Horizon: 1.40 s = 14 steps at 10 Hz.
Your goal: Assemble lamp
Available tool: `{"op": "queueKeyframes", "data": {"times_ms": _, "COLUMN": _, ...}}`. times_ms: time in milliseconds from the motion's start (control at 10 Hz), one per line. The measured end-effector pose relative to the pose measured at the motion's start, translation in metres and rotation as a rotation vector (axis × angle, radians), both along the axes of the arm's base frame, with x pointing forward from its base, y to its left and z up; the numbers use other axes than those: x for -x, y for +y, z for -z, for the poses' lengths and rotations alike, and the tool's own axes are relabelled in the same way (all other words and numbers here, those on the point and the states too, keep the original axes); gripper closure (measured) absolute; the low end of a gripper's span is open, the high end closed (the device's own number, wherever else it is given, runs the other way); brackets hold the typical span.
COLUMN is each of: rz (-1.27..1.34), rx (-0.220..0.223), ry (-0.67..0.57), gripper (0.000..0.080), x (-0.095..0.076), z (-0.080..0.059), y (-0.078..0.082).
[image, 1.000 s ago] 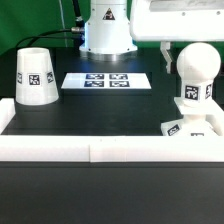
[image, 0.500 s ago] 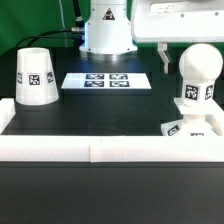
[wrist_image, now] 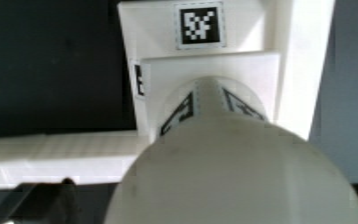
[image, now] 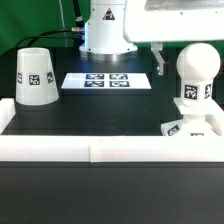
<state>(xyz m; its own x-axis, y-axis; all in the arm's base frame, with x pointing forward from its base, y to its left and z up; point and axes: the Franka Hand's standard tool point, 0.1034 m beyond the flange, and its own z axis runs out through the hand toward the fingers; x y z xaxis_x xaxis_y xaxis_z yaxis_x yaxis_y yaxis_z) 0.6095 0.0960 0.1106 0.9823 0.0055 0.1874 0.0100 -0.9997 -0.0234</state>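
Note:
The round-headed white bulb point(image: 197, 72) stands upright on the flat square base point(image: 178, 127) at the exterior view's right, just behind the white rail. The cone shade point(image: 35, 75) stands alone at the exterior view's left. My gripper point(image: 190, 66) hangs over the bulb, open, its jaws astride the bulb's head. One grey finger point(image: 158, 58) shows beside the head, apart from it; the other is out of view. In the wrist view the bulb point(wrist_image: 220, 150) fills the middle, the base point(wrist_image: 202, 40) lies beyond it, and one fingertip point(wrist_image: 48, 192) shows clear of the bulb.
The marker board point(image: 106, 80) lies flat at the middle back, in front of the arm's white pedestal point(image: 106, 30). A white border rail point(image: 110, 148) runs along the front and sides of the black table; it also shows in the wrist view point(wrist_image: 51, 150).
My gripper has shifted a little toward the exterior view's left; the visible finger now stands farther from the bulb's head. Bulb, base and shade have not moved.

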Motion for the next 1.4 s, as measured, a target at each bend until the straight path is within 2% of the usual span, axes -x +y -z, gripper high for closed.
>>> {"op": "queueKeyframes", "data": {"times_ms": 100, "rz": -0.055, "rx": 0.011, "ry": 0.000, "gripper": 0.0101, "x": 0.000, "z": -0.001, "y": 0.003}}
{"op": "queueKeyframes", "data": {"times_ms": 400, "rz": -0.247, "rx": 0.051, "ry": -0.002, "gripper": 0.0101, "x": 0.000, "z": 0.001, "y": 0.000}}
{"op": "queueKeyframes", "data": {"times_ms": 800, "rz": -0.578, "rx": 0.132, "ry": 0.011, "gripper": 0.0101, "x": 0.002, "z": 0.001, "y": 0.003}}
{"op": "queueKeyframes", "data": {"times_ms": 1200, "rz": -0.989, "rx": 0.219, "ry": 0.026, "gripper": 0.0101, "x": -0.002, "z": -0.003, "y": 0.001}}
{"op": "queueKeyframes", "data": {"times_ms": 1400, "rz": -1.159, "rx": 0.254, "ry": 0.040, "gripper": 0.0101, "x": -0.012, "z": -0.009, "y": 0.005}}
